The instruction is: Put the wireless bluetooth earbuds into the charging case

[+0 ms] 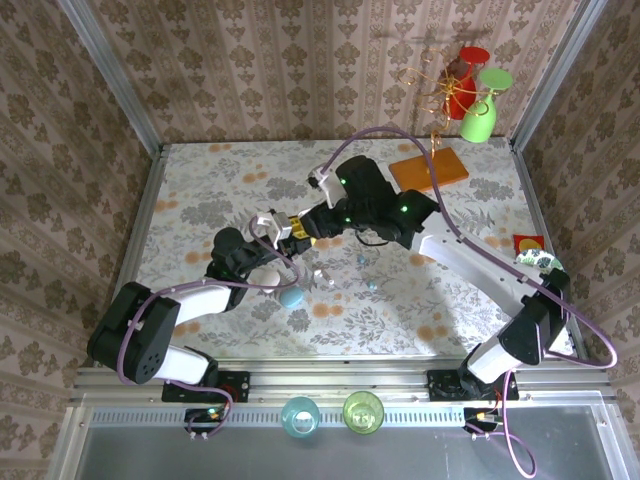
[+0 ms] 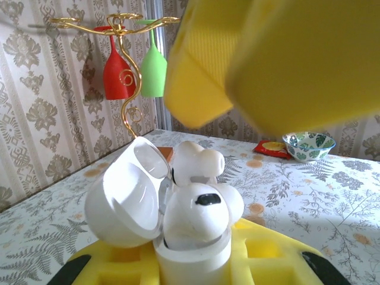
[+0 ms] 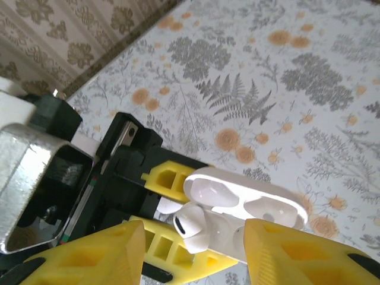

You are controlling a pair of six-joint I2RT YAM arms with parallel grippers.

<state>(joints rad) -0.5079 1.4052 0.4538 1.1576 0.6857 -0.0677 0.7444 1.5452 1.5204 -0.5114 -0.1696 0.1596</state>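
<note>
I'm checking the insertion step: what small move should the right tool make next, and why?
Probably press the white earbud gently down. The right tool stands open with its fingers either side of it, not gripping, and the earbud sticks up out of the open charging case that the left tool clamps, so it looks unseated.

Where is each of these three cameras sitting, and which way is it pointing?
Top external: fixed overhead behind the arms, looking down on the table; left arm and right arm reach in from the bottom edge.
Left wrist: on the left arm, looking level along its yellow left fingers at the open white case they clamp.
Right wrist: on the right arm, looking down past its spread right fingers.
Shared: both wrist views show that case and an earbud poking from it.
</note>
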